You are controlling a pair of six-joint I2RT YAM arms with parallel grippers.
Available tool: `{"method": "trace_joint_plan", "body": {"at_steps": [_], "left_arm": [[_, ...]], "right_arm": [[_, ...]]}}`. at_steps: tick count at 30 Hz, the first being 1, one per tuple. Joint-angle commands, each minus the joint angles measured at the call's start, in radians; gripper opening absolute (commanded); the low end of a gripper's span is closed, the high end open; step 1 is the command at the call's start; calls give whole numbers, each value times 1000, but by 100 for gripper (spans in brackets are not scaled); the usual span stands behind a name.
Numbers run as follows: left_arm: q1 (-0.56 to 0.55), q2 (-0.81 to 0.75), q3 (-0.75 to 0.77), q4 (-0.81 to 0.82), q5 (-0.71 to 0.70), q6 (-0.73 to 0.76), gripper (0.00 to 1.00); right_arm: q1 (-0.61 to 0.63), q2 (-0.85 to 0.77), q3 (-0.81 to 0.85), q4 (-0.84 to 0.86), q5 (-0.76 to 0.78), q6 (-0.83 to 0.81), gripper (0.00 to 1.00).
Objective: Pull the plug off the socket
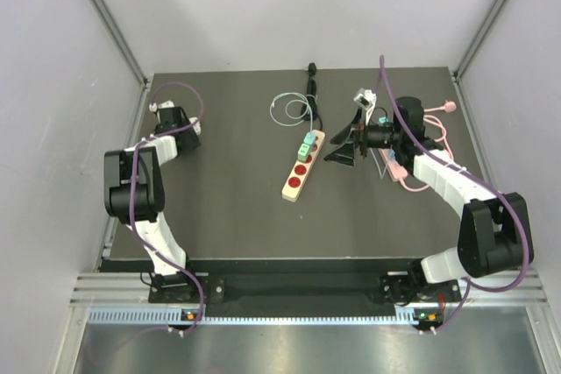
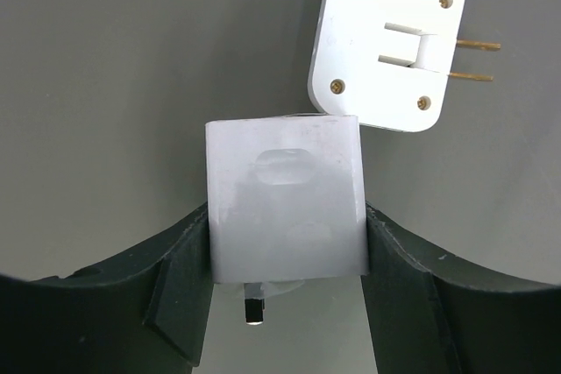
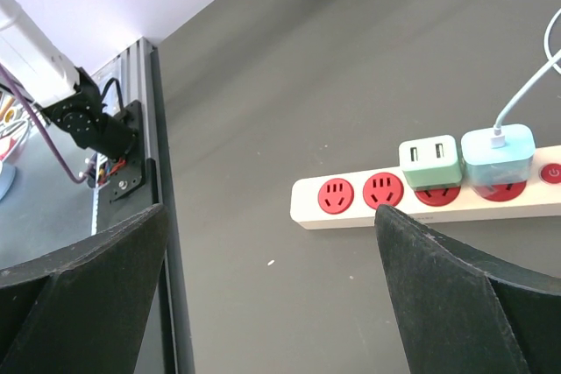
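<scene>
The white power strip [image 1: 298, 168] [image 3: 421, 203] lies in the middle of the table and has red sockets. A green plug [image 3: 429, 162] and a pale teal plug [image 3: 498, 157] with a white cable sit in its far sockets, seen together as the plugs [image 1: 307, 144] from above. My right gripper [image 1: 337, 145] [image 3: 272, 216] hovers open just right of the strip with nothing between its fingers. At the far left, my left gripper [image 1: 181, 120] [image 2: 287, 216] is opening around a white block plug [image 2: 285, 199], with both fingers at its sides.
A second white adapter [image 2: 386, 41] with brass prongs lies just beyond the block. A pink cable [image 1: 438, 142] and a pink power strip lie at the back right. A black plug [image 1: 311, 72] and a looped white cable [image 1: 287, 109] lie behind the strip.
</scene>
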State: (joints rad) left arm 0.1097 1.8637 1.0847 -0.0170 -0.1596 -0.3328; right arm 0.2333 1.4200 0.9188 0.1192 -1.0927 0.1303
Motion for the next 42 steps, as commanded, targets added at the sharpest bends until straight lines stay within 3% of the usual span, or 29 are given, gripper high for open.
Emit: {"method": "trace_joint_plan", "body": {"at_steps": [1, 14, 19, 25, 31, 35, 42], "left_arm": [[11, -8, 24, -44, -11, 18, 66], [27, -129, 11, -67, 6, 25, 84], [25, -263, -46, -28, 98, 9, 92], [10, -377, -106, -12, 319, -54, 91], [-102, -405, -132, -31, 527, -29, 85], [-311, -422, -135, -40, 499, 46, 84], [-507, -358, -63, -49, 425, -8, 81]], "right_arm": [[-19, -36, 23, 37, -19, -18, 100], [-34, -46, 22, 37, -18, -24, 100], [-34, -38, 25, 22, -12, -52, 100], [-32, -30, 32, -24, -1, -107, 100], [-34, -30, 48, -84, 30, -182, 100], [-34, -27, 57, -113, 54, -216, 100], [-42, -24, 60, -116, 65, -225, 100]]}}
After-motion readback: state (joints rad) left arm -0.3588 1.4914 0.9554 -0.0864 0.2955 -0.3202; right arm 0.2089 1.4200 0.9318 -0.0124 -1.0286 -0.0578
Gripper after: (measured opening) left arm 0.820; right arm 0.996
